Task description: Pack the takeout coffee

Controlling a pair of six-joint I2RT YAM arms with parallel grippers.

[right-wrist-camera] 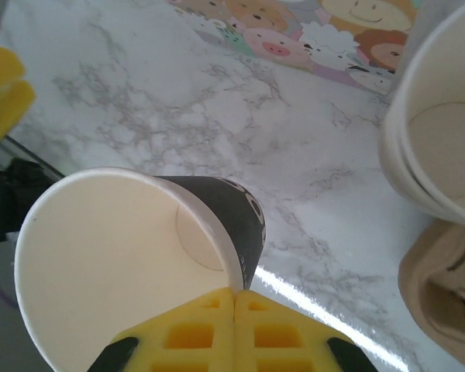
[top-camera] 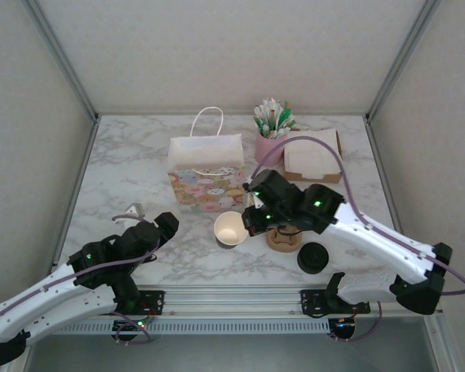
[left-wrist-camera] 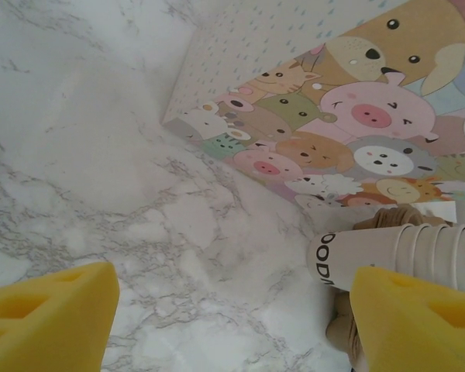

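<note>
The takeout coffee cup is a small paper cup with a cream inside and no lid, just in front of the animal-print gift bag. My right gripper is shut on its right rim. In the right wrist view the yellow fingers meet on the wall of the cup, one inside and one outside, and the right gripper holds it tilted. My left gripper hovers open over bare marble left of the cup. Its pads stand wide apart around the left gripper's empty gap.
A stack of nested cream cups lies beside the held cup, also seen as a cup stack, on a tan cardboard holder. A loose black lid sits near the front edge. A pink holder of stirrers and a napkin box stand at the back.
</note>
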